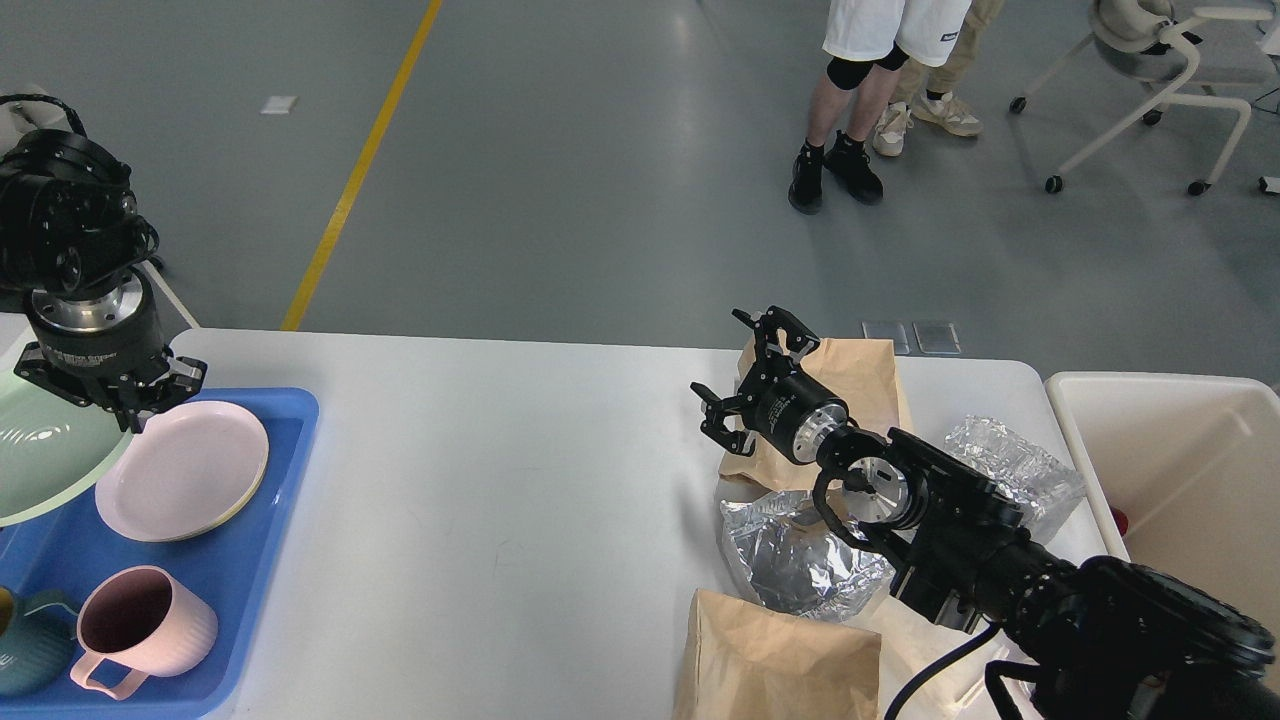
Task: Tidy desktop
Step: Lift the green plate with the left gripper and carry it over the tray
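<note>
Carrying: left gripper (125, 395) holds the green plate (45, 460) by its right rim, fingers clenched on it, plate tilted and partly cut off at the left edge of the view
Plate position: over the far-left part of the blue tray (245, 560), its rim just beside the pink plate (182, 470) or slightly over it, cannot tell which; cannot tell if it rests on anything
Tray contents: pink plate, pink mug (140, 625), a dark teal cup (25, 650) only partly in view
Right gripper (745, 385): fingers spread apart, grasping nothing, hovering over the near edge of a brown paper bag (860, 385)
Task thing: the surface (500, 480) fills the middle of the view, bare in the centre, clutter on its right side
Clutter left: two foil wrappers (790, 560) (1015, 465), a second paper bag (775, 660) at the near edge, cream bin (1170, 470) just off the right end
Progress guess: dishes nearly sorted, trash not yet touched
Risk 1: thin rim pinch on a tilted plate, could slip and clatter onto the pink plate
Risk 2: releasing this far left could leave the plate hanging off the tray edge and tipping out
Risk 3: foil is crumpled and springy, a shallow pinch may tear it or drop it short of the bin
</note>
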